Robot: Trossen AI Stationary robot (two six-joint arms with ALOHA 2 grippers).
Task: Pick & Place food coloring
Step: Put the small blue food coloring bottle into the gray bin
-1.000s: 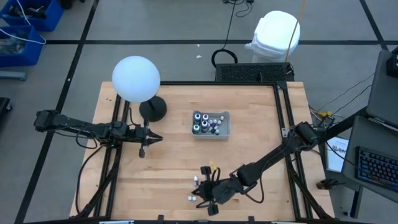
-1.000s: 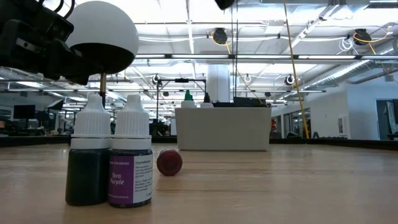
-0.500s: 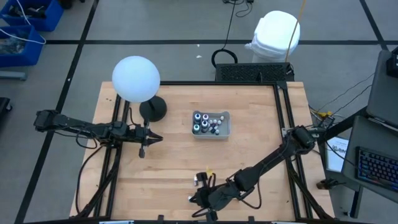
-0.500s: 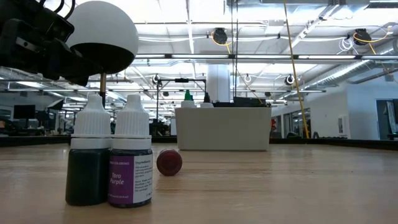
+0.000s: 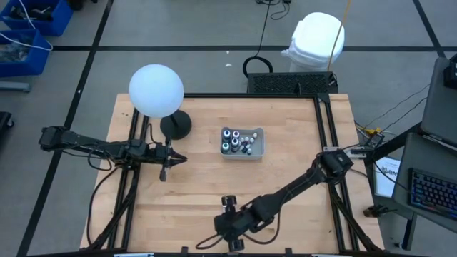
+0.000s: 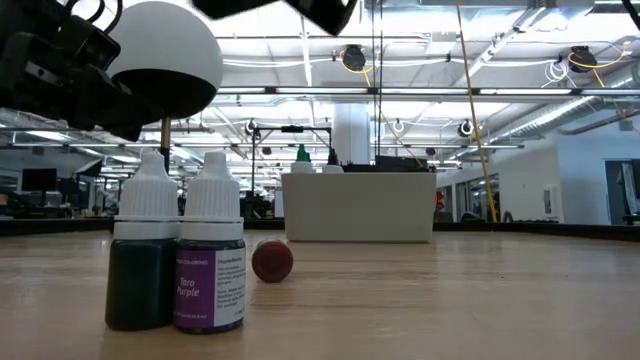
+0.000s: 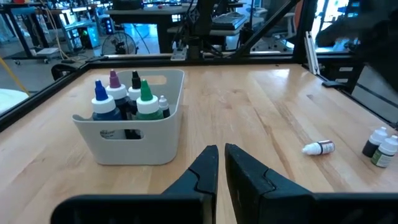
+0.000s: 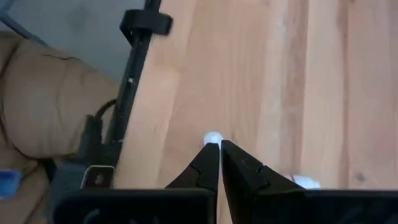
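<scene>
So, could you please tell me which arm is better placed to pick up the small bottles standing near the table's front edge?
The right. Its gripper hangs well above the table near the front edge, right by the two white-capped dark bottles. The left gripper waits farther back, left of the white tray.

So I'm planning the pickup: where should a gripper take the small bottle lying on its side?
Across the body of the fallen bottle, coming from above: it lies flat on the table, so the fingers can straddle its narrow width, apart from the two upright bottles.
</scene>
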